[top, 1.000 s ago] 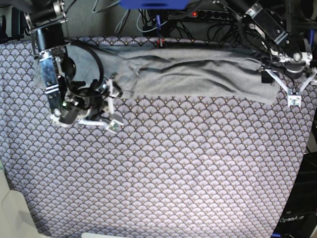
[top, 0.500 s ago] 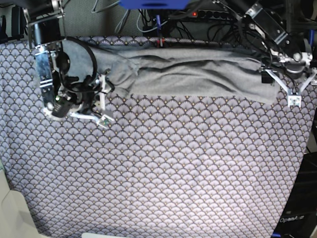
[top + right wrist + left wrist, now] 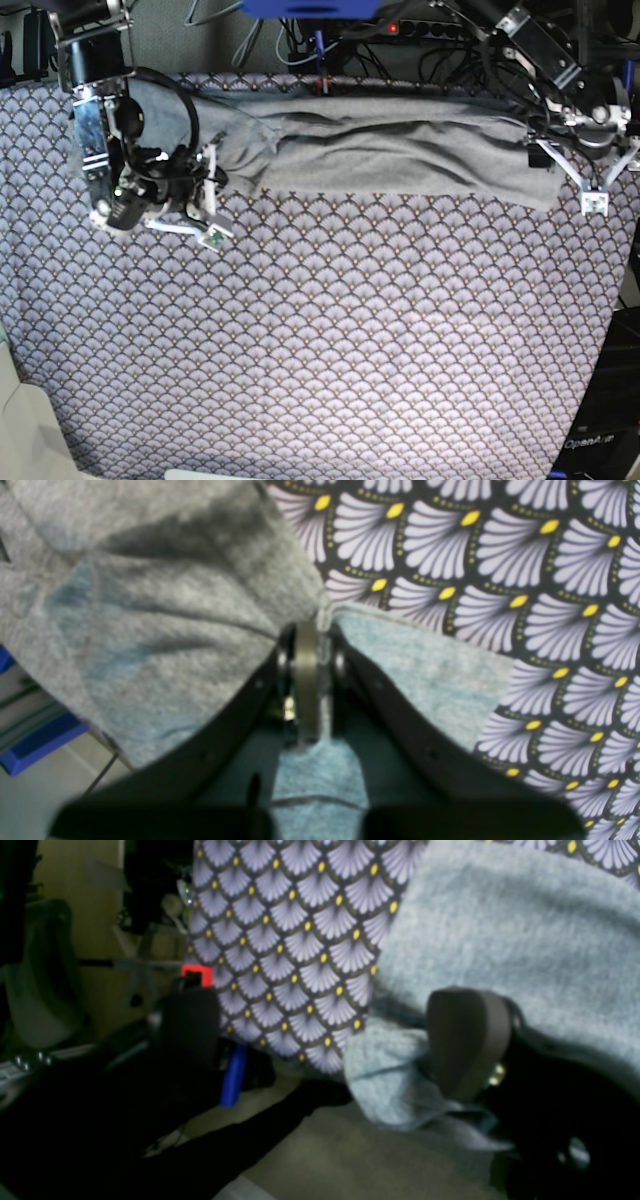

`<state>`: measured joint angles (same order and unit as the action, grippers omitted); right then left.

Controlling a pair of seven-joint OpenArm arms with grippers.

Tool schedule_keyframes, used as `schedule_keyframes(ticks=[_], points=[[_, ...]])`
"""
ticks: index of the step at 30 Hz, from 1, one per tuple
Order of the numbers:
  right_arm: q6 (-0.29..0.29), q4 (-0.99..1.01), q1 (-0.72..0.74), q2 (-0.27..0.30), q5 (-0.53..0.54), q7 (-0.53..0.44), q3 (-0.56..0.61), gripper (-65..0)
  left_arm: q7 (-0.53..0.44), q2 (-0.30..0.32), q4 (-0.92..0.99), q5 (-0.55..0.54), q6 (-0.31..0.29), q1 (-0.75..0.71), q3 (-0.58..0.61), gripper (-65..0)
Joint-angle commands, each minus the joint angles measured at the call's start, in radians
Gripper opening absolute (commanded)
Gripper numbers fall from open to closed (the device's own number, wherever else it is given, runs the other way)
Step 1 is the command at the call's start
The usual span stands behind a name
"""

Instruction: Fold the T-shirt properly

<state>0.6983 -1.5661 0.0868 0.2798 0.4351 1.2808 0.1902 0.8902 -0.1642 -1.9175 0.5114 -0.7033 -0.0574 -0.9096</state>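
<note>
Purple cloth with little fan shapes, the tablecloth (image 3: 330, 330), covers the whole table and is the biggest thing here; every other place below is told from it. Along the far edge of the tablecloth lies the T-shirt (image 3: 400, 150), soft and light grey; it is stretched out in a long, narrow, wrinkly band from one far corner toward the other, and most of the tablecloth nearer the camera is bare.

My guess is that the folding is only partly done; the shirt looks doubled over into a strip, but it is lumpy and long, so it likely needs more folds and some smoothing before it is a neat small pile.

At the far corner of the tablecloth on the base view's left is the right gripper (image 3: 205, 205); its jaws are pinched tight together with a bit of the shirt's edge caught between them. At the other far corner is the left gripper (image 3: 590, 185); its jaws are spread wide and hold nothing, though one finger (image 3: 465, 1040) sits right at a hanging corner of the shirt.

The base view shows the whole strip and both arms; it cannot show the pinch. The right wrist view shows the grey cloth squeezed between the closed jaws; the left wrist view shows the shirt corner drooping over the tablecloth's edge.
</note>
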Motion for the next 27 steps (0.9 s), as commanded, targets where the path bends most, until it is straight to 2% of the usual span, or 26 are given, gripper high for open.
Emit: schedule_keyframes(ticks=[1, 7, 12, 15, 18, 23, 27], points=[[0.000, -0.026, 0.012, 0.008, 0.003, -0.003, -0.004, -65.0, -0.012, 0.007, -0.017, -0.003, 0.005, 0.008, 0.001, 0.0], [0.000, -0.185, -0.028, 0.009, 0.003, 0.007, -0.007, -65.0, -0.012, 0.007, -0.018, -0.003, 0.005, 0.008, 0.001, 0.0], [0.000, -0.353, -0.091, 0.009, 0.003, 0.075, -0.007, -65.0, -0.012, 0.007, -0.020, -0.003, 0.005, 0.008, 0.001, 0.0], [0.000, -0.365, -0.121, 0.009, 0.000, 0.081, -0.010, -65.0, -0.012, 0.007, -0.021, -0.003, 0.005, 0.008, 0.001, 0.0], [0.000, -0.363, -0.146, 0.009, 0.000, 0.079, -0.061, -65.0, -0.015, 0.007, -0.021, -0.003, 0.005, 0.008, 0.001, 0.0], [0.000, -0.359, -0.138, 0.009, -0.002, 0.079, -0.131, -65.0, -0.018, 0.007, -0.021, -0.003, 0.005, 0.008, 0.002, 0.0], [0.000, -0.359, -0.114, 0.011, -0.002, 0.079, -0.133, -65.0, -0.018, 0.007, -0.021, -0.003, 0.005, 0.008, 0.002, 0.0]])
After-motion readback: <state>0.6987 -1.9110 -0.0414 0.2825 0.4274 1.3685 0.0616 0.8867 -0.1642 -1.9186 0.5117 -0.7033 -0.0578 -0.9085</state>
